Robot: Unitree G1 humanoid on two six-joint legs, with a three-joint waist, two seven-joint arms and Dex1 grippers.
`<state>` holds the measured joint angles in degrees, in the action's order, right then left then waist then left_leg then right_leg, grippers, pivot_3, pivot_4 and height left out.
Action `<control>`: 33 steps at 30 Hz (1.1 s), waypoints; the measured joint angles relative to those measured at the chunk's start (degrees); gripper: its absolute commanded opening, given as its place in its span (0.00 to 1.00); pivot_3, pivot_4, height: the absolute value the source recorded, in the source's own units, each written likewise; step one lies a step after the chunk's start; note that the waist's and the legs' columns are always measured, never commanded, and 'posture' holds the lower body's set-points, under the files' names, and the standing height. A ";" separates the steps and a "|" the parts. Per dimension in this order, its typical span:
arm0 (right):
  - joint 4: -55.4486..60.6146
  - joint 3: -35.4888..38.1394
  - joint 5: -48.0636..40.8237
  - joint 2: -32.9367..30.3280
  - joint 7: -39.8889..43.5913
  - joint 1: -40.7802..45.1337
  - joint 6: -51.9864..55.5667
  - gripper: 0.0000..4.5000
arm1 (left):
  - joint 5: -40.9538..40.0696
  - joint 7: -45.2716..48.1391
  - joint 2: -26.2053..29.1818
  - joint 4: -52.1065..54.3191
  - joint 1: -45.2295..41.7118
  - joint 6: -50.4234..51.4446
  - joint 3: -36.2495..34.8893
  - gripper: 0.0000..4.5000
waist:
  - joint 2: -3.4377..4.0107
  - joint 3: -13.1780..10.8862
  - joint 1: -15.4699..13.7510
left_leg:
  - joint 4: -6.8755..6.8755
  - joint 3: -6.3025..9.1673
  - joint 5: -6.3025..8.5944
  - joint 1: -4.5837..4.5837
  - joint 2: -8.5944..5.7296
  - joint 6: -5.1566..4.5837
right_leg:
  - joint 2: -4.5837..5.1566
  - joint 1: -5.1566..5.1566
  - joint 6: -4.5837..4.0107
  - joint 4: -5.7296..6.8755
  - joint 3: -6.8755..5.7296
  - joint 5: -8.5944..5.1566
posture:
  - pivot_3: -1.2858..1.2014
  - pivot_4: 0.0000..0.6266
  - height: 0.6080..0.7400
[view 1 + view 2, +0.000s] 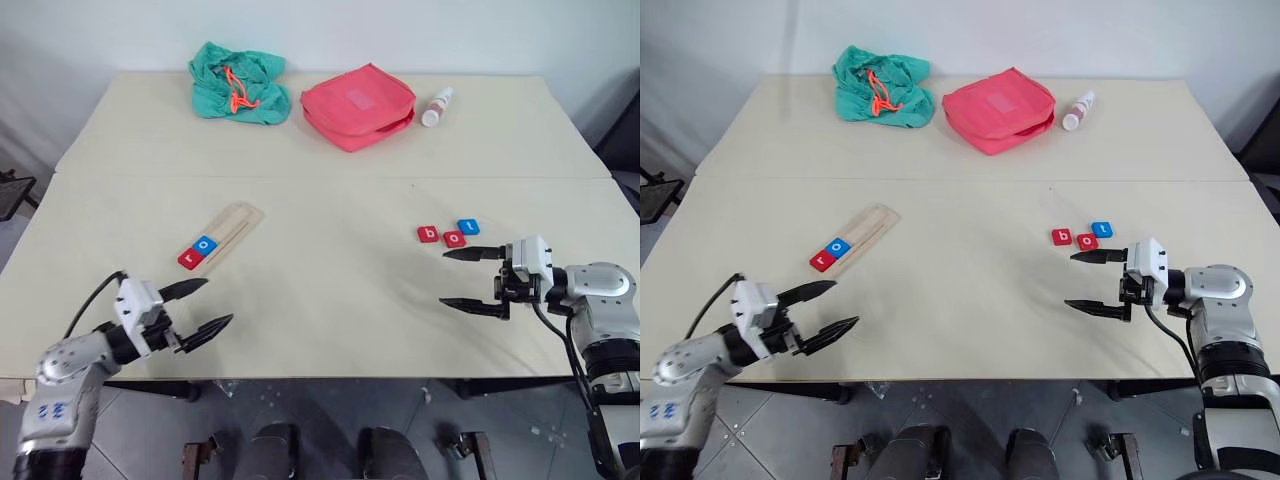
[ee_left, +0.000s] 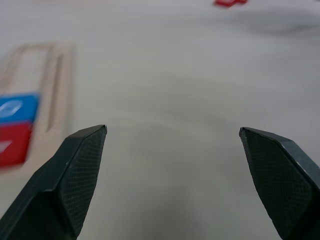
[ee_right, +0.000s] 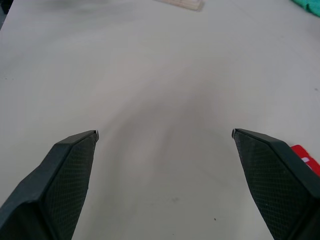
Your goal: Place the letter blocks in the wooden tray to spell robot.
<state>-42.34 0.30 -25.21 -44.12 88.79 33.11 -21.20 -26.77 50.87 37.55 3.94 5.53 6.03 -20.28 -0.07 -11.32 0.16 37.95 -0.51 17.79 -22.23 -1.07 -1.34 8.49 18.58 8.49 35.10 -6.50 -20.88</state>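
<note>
A pale tabletop (image 1: 330,300) seen from above the robot's arms. The wooden tray (image 1: 228,232) lies at about 9 o'clock from the table's middle, angled, with 2 letter blocks already in its near end: a red r tile (image 1: 190,258) touching a blue o tile (image 1: 206,244). The other 3 lie loose at about 3 o'clock, close together: a red b tile (image 1: 428,234), a red o tile (image 1: 454,239) and a blue t tile (image 1: 468,226).

The left gripper (image 1: 208,306) hovers at 7 o'clock, just near of the tray's filled end, its 2 black fingers spread wide and holding nothing. The right gripper (image 1: 463,277) hovers at 4 o'clock, just near of the 3 loose tiles, fingers likewise spread and empty.

The tiles look small, thin, rigid and light, probably smooth-faced, so they may skid when nudged. Lying flat, each is best pinched across 2 opposite edges from above. The red o sits tight between its neighbours, so the b at the outer end looks easiest to reach first.

Along the far edge, close together, sit a teal drawstring cloth bag (image 1: 239,83) at 11 o'clock, a red zip pouch (image 1: 358,105) at 12 and a small white bottle (image 1: 437,106) at 1. Nothing lies between the tiles and the tray.
</note>
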 measured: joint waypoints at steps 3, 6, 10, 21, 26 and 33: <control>-0.63 0.00 0.06 0.45 0.00 0.33 -0.01 0.99 | -1.15 -0.37 1.56 0.14 0.58 2.95 -2.43 1.00 | 0.02 -0.01 -0.20 | 0.04 0.00 0.00 0.00 -0.03 0.00 | 0.02 -0.03 0.00 0.00 0.02 0.00 | 0.52 0.24 1.00; -0.65 0.00 0.06 1.12 0.00 0.95 0.00 0.99 | -0.68 -1.65 2.79 -0.63 -0.88 5.91 -2.35 1.00 | 0.04 -0.02 -0.34 | 0.06 0.05 0.00 -0.01 -0.06 0.00 | 0.03 -0.03 0.00 0.02 0.03 0.00 | 0.52 0.24 1.00; -0.64 -0.05 0.09 2.17 0.01 2.33 0.01 0.99 | 2.41 -6.67 4.11 -4.79 -9.14 10.51 -0.76 1.00 | 0.04 -0.02 -0.17 | 0.07 0.07 0.00 0.01 -0.08 0.00 | 0.03 -0.02 0.00 0.12 0.02 0.00 | 0.52 0.24 1.00; -0.20 0.13 0.54 2.45 0.01 1.08 0.09 0.99 | 7.68 -7.32 5.22 -14.33 -22.25 15.93 7.31 1.00 | 0.04 -0.02 0.02 | 0.03 0.07 0.02 0.00 -0.10 0.01 | 0.04 0.14 0.00 0.41 -0.02 0.00 | 0.52 0.24 1.00; 1.62 0.49 0.55 2.44 0.01 -0.93 0.11 0.99 | 9.41 -6.56 5.22 -17.74 -24.89 15.57 9.10 1.00 | 0.04 -0.02 0.01 | 0.04 0.05 0.02 0.01 -0.09 0.01 | 0.04 0.15 0.00 0.43 -0.01 0.00 | 0.52 0.24 1.00; 3.76 0.73 0.55 2.48 -0.09 -2.70 0.18 0.99 | 12.65 -4.80 6.20 -20.74 -28.20 14.28 11.77 1.00 | 0.04 -0.02 -0.23 | 0.11 0.06 0.02 0.03 -0.12 0.01 | 0.06 0.12 0.00 0.46 0.02 0.00 | 0.52 0.24 1.00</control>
<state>-38.58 1.04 -24.66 -41.63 88.70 30.40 -21.03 -14.12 46.06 43.74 -16.80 -22.68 20.30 -8.52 -0.03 -11.34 -0.07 38.06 -0.45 17.81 -22.20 -1.19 -1.33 8.55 18.69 8.49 35.56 -6.48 -20.88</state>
